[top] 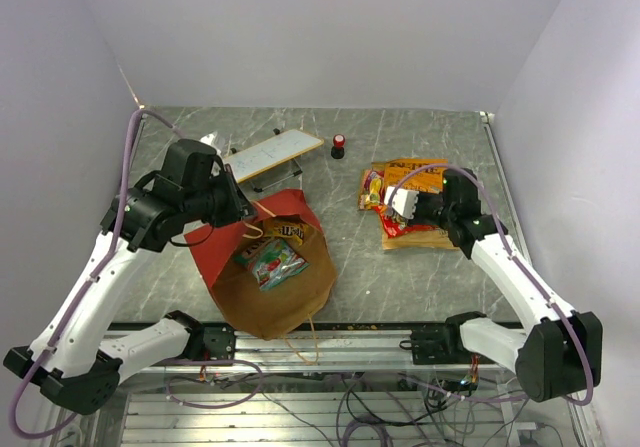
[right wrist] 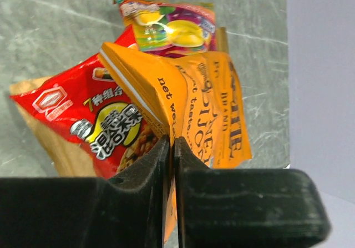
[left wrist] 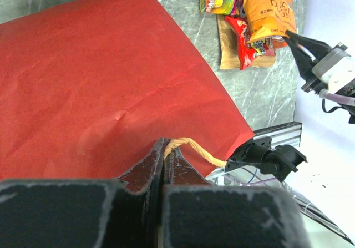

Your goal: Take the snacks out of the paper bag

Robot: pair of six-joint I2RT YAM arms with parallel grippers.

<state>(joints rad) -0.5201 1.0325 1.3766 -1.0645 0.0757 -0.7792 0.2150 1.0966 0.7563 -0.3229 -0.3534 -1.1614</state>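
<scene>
The paper bag (top: 262, 285) lies on its side, red outside, brown mouth toward the near edge. My left gripper (top: 243, 217) is shut on its tan twisted handle (left wrist: 191, 147), fingertips (left wrist: 157, 158) against the red paper bag (left wrist: 100, 76). Inside the mouth lie a multicolour packet (top: 270, 262) and a brown packet (top: 286, 230). To the right, snacks (top: 410, 199) are piled on the table. My right gripper (right wrist: 171, 143) is shut on the edge of an orange packet (right wrist: 205, 109), held above a red packet (right wrist: 94, 127) and a yellow-purple packet (right wrist: 169, 29). In the top view the right gripper (top: 392, 205) sits over that pile.
A flat white board (top: 272, 154) lies at the back, a small red-and-black cylinder (top: 338, 146) beside it. A brown packet (right wrist: 52, 148) lies under the pile. Walls close in on three sides. A metal rail (top: 350, 342) runs along the near edge.
</scene>
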